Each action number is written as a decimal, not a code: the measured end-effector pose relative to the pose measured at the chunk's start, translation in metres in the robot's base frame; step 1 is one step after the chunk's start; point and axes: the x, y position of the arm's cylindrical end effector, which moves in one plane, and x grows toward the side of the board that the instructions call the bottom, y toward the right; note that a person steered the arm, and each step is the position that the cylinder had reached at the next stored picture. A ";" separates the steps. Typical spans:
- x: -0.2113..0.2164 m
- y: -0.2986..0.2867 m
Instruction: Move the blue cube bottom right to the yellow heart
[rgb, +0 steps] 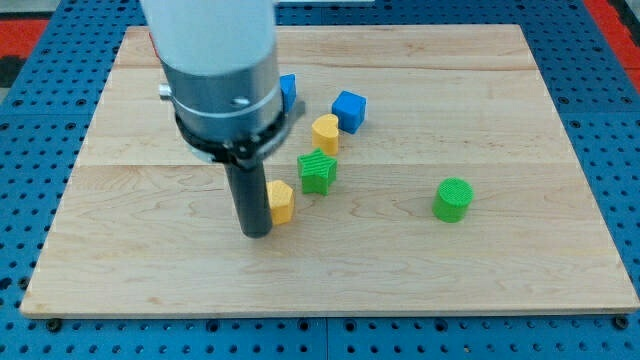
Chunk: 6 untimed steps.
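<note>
The blue cube (349, 110) sits on the wooden board (480, 270) right of centre near the view's top. The yellow heart (325, 133) lies just below and left of it, almost touching. My tip (256, 232) is at the end of the dark rod, low and left of centre. It stands right beside a second yellow block (281, 202), on that block's left, well below and left of the blue cube. A second blue block (288, 91) is partly hidden behind the arm's body.
A green star-shaped block (318, 172) lies just below the yellow heart. A green cylinder (453, 199) stands alone at the right. The arm's grey body (215, 60) covers the upper left of the board. A blue pegboard (610, 120) surrounds the board.
</note>
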 end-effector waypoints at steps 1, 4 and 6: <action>0.026 -0.002; -0.074 0.057; -0.132 0.156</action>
